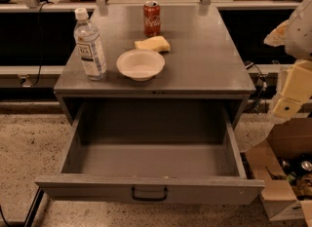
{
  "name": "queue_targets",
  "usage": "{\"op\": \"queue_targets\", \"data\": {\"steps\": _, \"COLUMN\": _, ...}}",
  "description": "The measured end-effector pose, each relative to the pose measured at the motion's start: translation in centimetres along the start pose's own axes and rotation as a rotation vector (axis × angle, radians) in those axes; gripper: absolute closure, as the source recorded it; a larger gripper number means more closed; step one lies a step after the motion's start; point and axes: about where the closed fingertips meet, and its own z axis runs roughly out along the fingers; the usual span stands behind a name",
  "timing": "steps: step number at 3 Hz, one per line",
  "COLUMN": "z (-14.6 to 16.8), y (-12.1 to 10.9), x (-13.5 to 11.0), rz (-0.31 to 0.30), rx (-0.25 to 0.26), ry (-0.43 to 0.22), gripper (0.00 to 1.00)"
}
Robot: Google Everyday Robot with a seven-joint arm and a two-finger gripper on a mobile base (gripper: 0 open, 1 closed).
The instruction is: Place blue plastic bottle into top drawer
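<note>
The blue plastic bottle (89, 44), clear with a white cap and a white label, stands upright at the front left of the grey cabinet top (204, 60). The top drawer (151, 160) is pulled fully open below it and shows nothing inside; its front panel carries a dark pull handle (149, 194) at centre. My gripper (291, 93) hangs at the right edge of the view, beside the cabinet and higher than the drawer opening, far from the bottle. It holds nothing that I can see.
A white bowl (140, 64) sits at the front middle of the top, a yellow sponge (153, 44) behind it, and a red soda can (151, 18) further back. An open cardboard box (285, 172) with items stands on the floor, right of the drawer.
</note>
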Motion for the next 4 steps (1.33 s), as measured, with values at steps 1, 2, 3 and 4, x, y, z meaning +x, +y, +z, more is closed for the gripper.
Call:
{"op": "queue_targets", "data": {"steps": 1, "z": 0.0, "y": 0.0, "x": 0.0, "rz": 0.000, "rx": 0.000, "ry": 0.000, "gripper": 0.00}}
{"op": "queue_targets", "data": {"steps": 2, "z": 1.7, "y": -2.8, "x": -4.7, "rz": -0.087, "rx": 0.000, "ry": -0.074, "gripper": 0.00}}
{"op": "queue_targets", "data": {"steps": 3, "z": 3.6, "y": -6.9, "x": -13.6, "rz": -0.197, "rx": -0.018, "ry": -0.237, "gripper": 0.00}}
{"op": "queue_targets", "data": {"steps": 4, "z": 4.8, "y": -10.1, "x": -22.4, "rz": -0.254, "rx": -0.055, "ry": -0.424, "gripper": 0.00}}
